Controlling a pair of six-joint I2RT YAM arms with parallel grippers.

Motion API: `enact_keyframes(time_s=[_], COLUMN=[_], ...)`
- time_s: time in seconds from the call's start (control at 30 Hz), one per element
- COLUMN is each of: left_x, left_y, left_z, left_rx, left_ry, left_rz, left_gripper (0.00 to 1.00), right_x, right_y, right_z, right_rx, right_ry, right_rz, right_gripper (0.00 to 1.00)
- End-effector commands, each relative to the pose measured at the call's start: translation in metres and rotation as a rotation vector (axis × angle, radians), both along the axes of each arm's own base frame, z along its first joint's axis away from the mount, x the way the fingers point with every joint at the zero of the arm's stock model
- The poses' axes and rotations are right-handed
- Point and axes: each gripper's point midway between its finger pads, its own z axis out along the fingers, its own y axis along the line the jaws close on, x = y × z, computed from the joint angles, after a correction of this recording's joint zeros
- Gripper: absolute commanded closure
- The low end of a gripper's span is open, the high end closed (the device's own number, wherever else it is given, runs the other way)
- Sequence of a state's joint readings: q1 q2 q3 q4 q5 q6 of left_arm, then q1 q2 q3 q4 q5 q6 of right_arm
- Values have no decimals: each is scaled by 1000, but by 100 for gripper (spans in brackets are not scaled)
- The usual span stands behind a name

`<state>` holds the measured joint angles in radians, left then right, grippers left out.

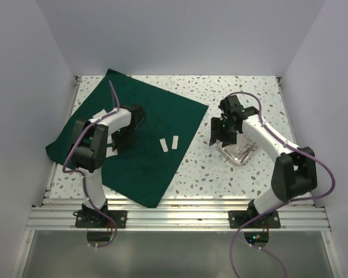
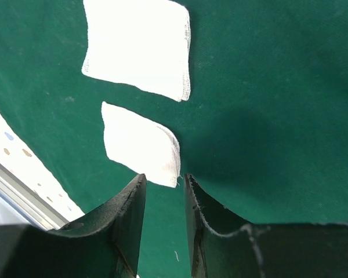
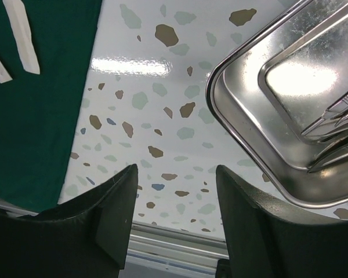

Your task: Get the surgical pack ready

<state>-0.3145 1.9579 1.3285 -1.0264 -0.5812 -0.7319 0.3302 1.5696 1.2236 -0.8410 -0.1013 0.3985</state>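
The surgical pack's dark green cloth [image 1: 145, 127] lies spread flat on the left half of the table. Three white gauze squares [image 2: 139, 46] [image 2: 142, 150] rest on it under and beside my left arm. Two white strips [image 1: 163, 145] [image 1: 176, 142] lie near its right edge. My left gripper [image 2: 165, 178] hovers low over the cloth, open by a narrow gap with nothing in it, and the nearest square's corner lies just beyond its tips. My right gripper [image 3: 176, 169] is open and empty above bare table, left of the steel tray [image 3: 243, 133] that holds steel instruments [image 3: 336, 116].
The speckled tabletop [image 1: 209, 174] is bounded by white walls at the back and both sides. An aluminium rail [image 1: 180, 217] runs along the near edge, where the arm bases sit. The cloth's near corner reaches almost to that rail.
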Motion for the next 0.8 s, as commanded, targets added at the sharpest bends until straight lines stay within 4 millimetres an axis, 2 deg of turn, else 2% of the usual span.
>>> enact_keyframes(time_s=[0.0, 0.23, 0.5, 0.77], left_x=[4, -2, -3, 1], left_y=[6, 11, 19, 19], left_z=[-5, -11, -19, -2], left_rx=[36, 35, 19, 2], left_ry=[-15, -1, 8, -34], left_rz=[-13, -8, 15, 31], left_gripper=[64, 67, 76, 85], right_x=[3, 2, 2, 2], right_y=[4, 5, 6, 6], right_z=[10, 8, 7, 7], right_rx=[32, 36, 39, 41], right_ry=[-44, -42, -37, -38], right_rz=[24, 27, 29, 30], right_gripper=[40, 40, 39, 39])
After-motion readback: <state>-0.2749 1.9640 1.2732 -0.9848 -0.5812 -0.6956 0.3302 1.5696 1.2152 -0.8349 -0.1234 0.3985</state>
